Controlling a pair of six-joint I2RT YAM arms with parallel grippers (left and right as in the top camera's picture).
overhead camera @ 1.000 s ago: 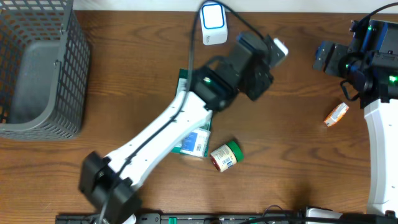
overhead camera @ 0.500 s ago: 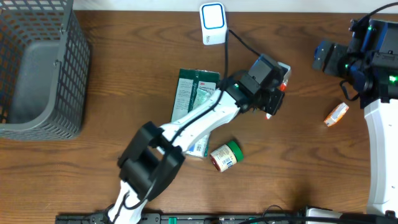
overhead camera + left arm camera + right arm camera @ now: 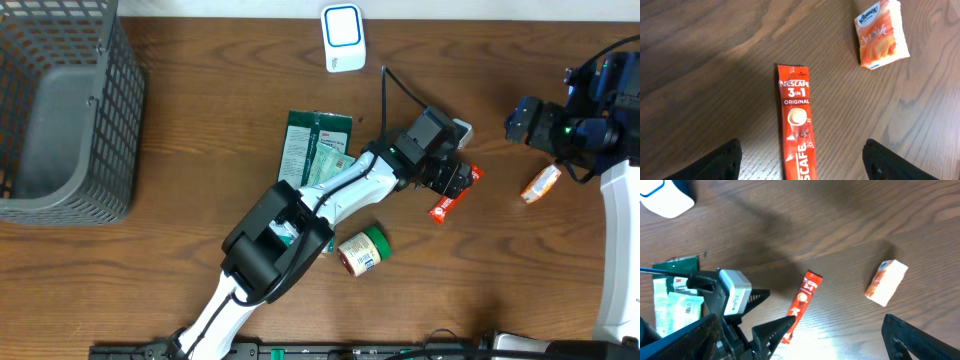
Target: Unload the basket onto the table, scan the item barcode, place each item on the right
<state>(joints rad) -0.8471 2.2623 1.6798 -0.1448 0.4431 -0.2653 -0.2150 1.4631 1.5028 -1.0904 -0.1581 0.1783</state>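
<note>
Overhead, the thin red foil coffee sachet (image 3: 441,207) is lying flat on the grained wooden table (image 3: 200,250), at five o'clock from the white plastic scanner (image 3: 343,38). In the left wrist view, the left gripper (image 3: 802,162) is standing wide open, its fingers straddling the sachet and holding nothing. In the right wrist view, the right gripper (image 3: 800,340) is gaping empty, with a boxy orange tissue pack (image 3: 886,282) lying at two o'clock from the sachet

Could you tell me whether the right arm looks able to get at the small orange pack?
Probably yes: the orange pack lies alone on bare table near the open right end effector, nothing between them.
</note>
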